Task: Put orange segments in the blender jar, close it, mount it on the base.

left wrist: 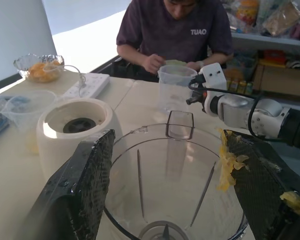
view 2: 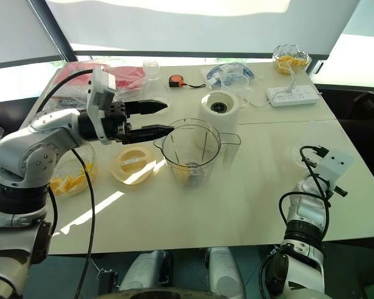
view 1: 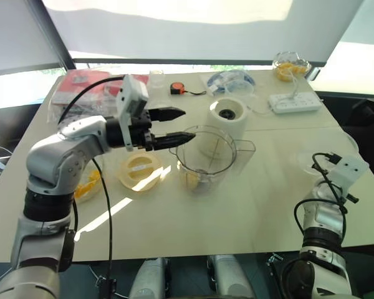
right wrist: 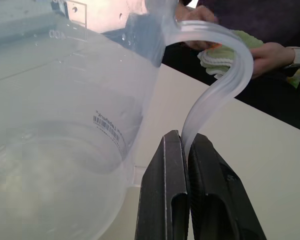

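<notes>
- We judge the loading step to be in hand: our left gripper hovers level over the rim of the blender jar, jaws apart and holding nothing whole, with only yellow pulp stuck to one finger.
- Our right gripper has its jaws together, the tips pinching the curved handle of a clear plastic pitcher (a second vessel, off at the table's right edge).
- The jar stands upright mid-table, lid off, just in front of the base; it is clear, with a pouring spout, and its blades show at the bottom.
- A few orange segments seem to lie low inside the jar, though we cannot count them.
- More segments wait in the glass bowl near our left arm.
- Next, we reckon, comes another fetch from that bowl, or fitting the yellowish lid lying beside the jar.
</notes>
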You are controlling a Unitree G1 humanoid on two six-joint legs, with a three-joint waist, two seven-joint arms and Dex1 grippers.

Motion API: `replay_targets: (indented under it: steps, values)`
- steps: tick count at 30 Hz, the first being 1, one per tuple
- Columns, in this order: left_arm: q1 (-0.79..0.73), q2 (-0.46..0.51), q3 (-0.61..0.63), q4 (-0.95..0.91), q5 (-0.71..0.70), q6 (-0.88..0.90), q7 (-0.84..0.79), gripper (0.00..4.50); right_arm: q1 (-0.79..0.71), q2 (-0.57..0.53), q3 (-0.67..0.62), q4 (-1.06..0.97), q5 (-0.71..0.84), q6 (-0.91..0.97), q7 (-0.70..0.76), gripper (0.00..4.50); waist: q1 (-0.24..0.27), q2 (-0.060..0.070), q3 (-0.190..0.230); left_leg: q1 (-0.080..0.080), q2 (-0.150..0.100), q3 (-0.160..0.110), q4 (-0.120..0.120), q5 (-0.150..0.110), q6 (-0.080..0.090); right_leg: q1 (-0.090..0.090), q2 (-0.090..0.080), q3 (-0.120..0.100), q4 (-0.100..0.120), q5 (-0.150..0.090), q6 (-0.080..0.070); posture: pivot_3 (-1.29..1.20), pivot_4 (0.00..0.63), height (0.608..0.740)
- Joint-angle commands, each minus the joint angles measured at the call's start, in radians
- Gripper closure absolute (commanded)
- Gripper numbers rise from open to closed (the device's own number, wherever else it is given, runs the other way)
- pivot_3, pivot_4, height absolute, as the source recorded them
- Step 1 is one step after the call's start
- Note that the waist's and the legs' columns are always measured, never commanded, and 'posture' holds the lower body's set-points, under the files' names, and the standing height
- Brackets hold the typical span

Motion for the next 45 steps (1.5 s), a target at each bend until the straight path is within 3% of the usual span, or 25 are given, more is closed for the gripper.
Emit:
replay_targets:
  steps: [1,3,6,12,13,14,23,30,39,45]
  values:
    - [-0.004,-0.002,0.025,-0.040,-0.023,-0.005,0.011,0.98,-0.005,-0.016,0.015,0.006,0.004,-0.019,-0.013,4.44,0.000,0.000,0.000,0.000,0.000,0.000,0.000,0.000,0.000,0.000,0.000,0.000,0.000,0.000,0.000,0.00,0.150,0.740]
    - [0.003,0.000,0.023,-0.045,-0.022,-0.007,0.014,0.98,0.001,-0.016,0.021,0.011,0.010,-0.015,-0.016,4.44,0.000,0.000,0.000,0.000,0.000,0.000,0.000,0.000,0.000,0.000,0.000,0.000,0.000,0.000,0.000,0.00,0.150,0.740]
    - [0.004,0.001,0.022,-0.044,-0.021,-0.009,0.019,0.98,0.005,-0.016,0.028,0.013,0.010,0.000,-0.024,3.62,0.000,0.000,0.000,0.000,0.000,0.000,0.000,0.000,0.000,0.000,0.000,0.000,0.000,0.000,0.000,0.00,0.150,0.740]
    - [0.000,0.003,0.016,-0.039,-0.017,-0.015,0.017,0.98,0.006,-0.013,0.038,0.007,0.008,0.012,-0.039,0.64,-0.001,0.000,0.000,0.000,0.000,0.000,0.000,0.000,0.000,0.000,0.000,0.000,0.000,0.000,0.000,0.00,0.150,0.740]
    - [-0.002,0.002,0.015,-0.036,-0.015,-0.016,0.016,0.98,0.009,-0.010,0.040,-0.001,0.007,0.016,-0.043,0.22,-0.001,0.000,0.000,0.000,0.000,0.000,0.000,0.000,0.000,0.000,0.000,0.000,0.000,0.000,0.000,0.00,0.150,0.740]
    - [-0.003,0.002,0.014,-0.035,-0.014,-0.018,0.016,0.98,0.011,-0.009,0.042,-0.008,0.007,0.018,-0.046,0.06,-0.001,0.000,0.000,0.000,0.000,0.000,0.000,0.000,0.000,0.000,0.000,0.000,0.000,0.000,0.000,0.00,0.150,0.740]
    - [-0.007,-0.001,-0.002,-0.018,0.011,-0.038,0.002,0.98,0.098,0.046,0.078,-0.152,-0.008,0.069,-0.081,0.06,0.000,0.000,0.000,0.000,0.000,0.000,-0.001,0.000,0.000,0.000,0.000,0.000,0.000,0.000,0.000,0.00,0.150,0.740]
    - [-0.002,0.010,-0.003,0.003,0.033,-0.054,-0.022,0.98,0.197,0.059,0.133,-0.346,-0.015,0.087,-0.023,0.06,0.000,0.000,0.000,0.000,0.000,0.000,-0.001,0.000,0.000,0.000,0.000,0.000,0.000,0.000,0.000,0.00,0.150,0.740]
    - [-0.064,0.100,-0.006,0.163,0.124,-0.147,-0.128,0.98,0.513,0.124,0.229,-0.975,-0.004,0.263,0.111,0.06,0.007,0.000,0.000,0.001,0.001,-0.002,-0.005,0.000,0.000,-0.001,0.002,-0.001,-0.001,-0.001,-0.001,0.00,0.150,0.740]
    - [-0.163,0.186,-0.080,0.386,0.264,-0.278,-0.274,0.98,0.770,0.088,0.229,-1.344,0.078,0.356,0.299,0.06,0.007,-0.001,0.000,0.002,0.001,-0.001,-0.005,0.000,0.000,0.000,0.002,-0.001,-0.002,-0.003,-0.004,0.00,0.150,0.740]
